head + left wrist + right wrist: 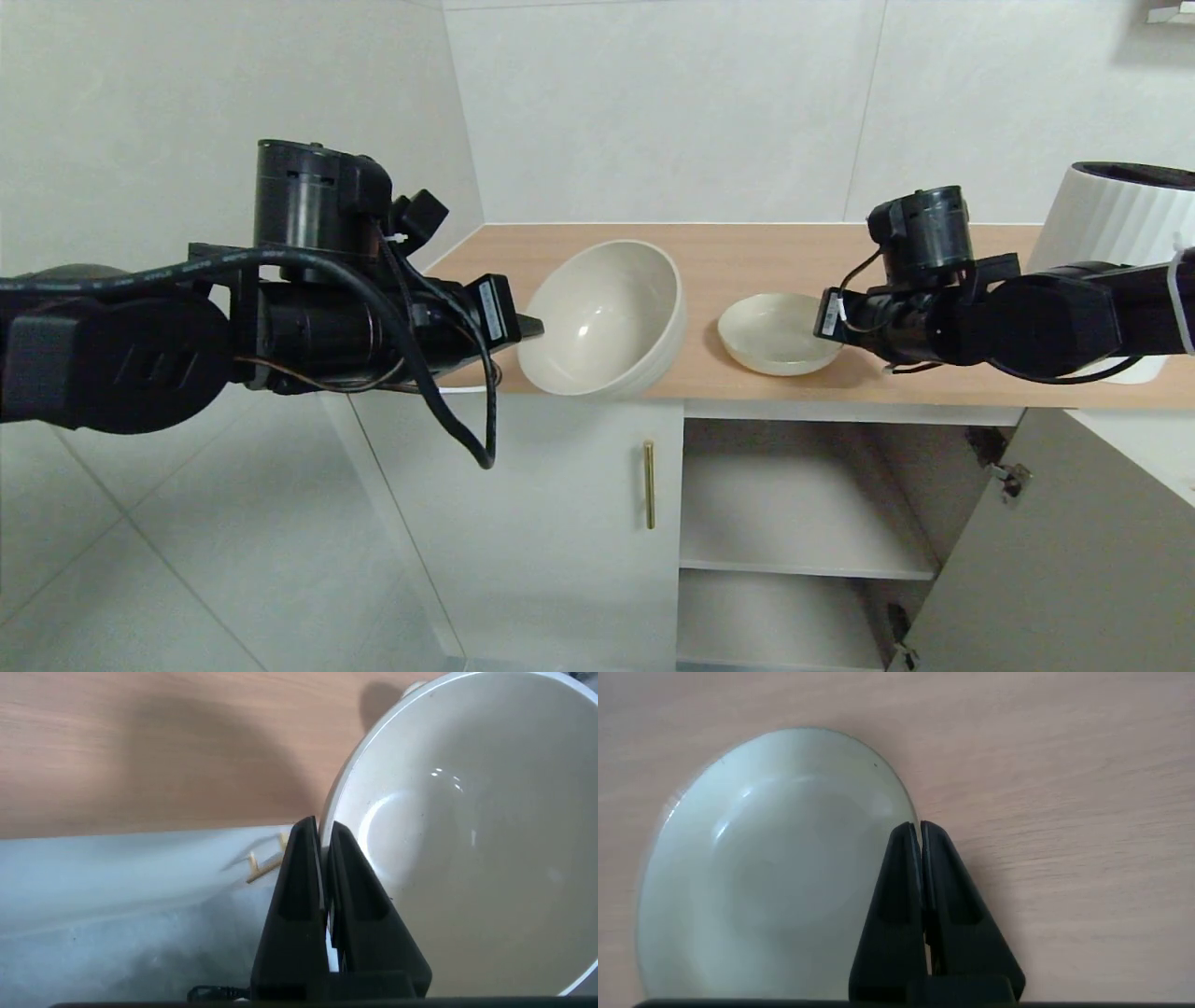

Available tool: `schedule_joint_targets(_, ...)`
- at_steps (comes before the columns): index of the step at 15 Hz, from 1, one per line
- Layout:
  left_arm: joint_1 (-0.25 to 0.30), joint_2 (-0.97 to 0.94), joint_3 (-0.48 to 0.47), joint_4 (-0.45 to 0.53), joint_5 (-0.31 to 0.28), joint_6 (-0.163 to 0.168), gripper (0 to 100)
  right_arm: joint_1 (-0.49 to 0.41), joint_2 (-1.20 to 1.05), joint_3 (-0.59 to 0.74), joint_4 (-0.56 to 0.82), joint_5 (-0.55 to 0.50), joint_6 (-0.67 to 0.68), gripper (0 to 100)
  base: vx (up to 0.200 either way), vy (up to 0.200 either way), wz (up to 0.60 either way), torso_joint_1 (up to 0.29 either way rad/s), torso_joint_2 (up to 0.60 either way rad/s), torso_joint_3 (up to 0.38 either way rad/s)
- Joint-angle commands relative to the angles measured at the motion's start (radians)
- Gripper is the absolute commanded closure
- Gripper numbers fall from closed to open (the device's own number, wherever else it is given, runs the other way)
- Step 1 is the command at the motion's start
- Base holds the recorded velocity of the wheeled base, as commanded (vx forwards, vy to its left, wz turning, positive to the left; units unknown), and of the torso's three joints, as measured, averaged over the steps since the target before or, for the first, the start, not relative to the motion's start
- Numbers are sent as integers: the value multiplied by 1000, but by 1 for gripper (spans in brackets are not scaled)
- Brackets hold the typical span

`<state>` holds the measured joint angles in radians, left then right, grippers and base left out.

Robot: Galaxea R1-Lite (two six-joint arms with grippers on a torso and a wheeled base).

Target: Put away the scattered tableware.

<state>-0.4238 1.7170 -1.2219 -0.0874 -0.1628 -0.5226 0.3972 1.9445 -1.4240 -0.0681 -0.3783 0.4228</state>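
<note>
A large cream bowl (607,317) is tipped on its side at the front edge of the wooden counter (747,252), its opening facing my left arm. My left gripper (530,327) is shut on the bowl's near rim; in the left wrist view the fingers (304,873) pinch that rim, with the bowl (467,849) beyond. A small pale shallow dish (780,333) lies on the counter to the right of the bowl. My right gripper (829,319) is shut on its right edge; in the right wrist view the gripper (921,833) clamps the rim of the dish (775,859).
A white ribbed container (1120,224) stands at the counter's right end. Below the counter an open cabinet shows two shelves (803,560), its door (1055,560) swung out to the right. A closed door with a gold handle (649,485) is to the left. Tiled walls close the corner.
</note>
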Motion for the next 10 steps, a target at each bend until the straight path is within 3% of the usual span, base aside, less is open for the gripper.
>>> schedule_joint_targets(1, -15, -62, 61, -12, -11, 49, 100, -9, -148, 70, 1, 56, 2, 100, 0, 0, 0, 0, 0, 0)
schedule_joint_targets(3, -15, -83, 113, -49, -12, 68, 100, -8, -206, 117, 5, 95, 7, 100, 0, 0, 0, 0, 0, 0)
schedule_joint_targets(5, -15, -91, 208, -204, -9, 67, 100, -9, -303, 191, 79, 216, 7, 100, 0, 0, 0, 0, 0, 0)
schedule_joint_targets(10, -53, -91, 254, -245, -14, 70, 100, -24, -384, 263, 225, 398, -7, 100, 0, 0, 0, 0, 0, 0)
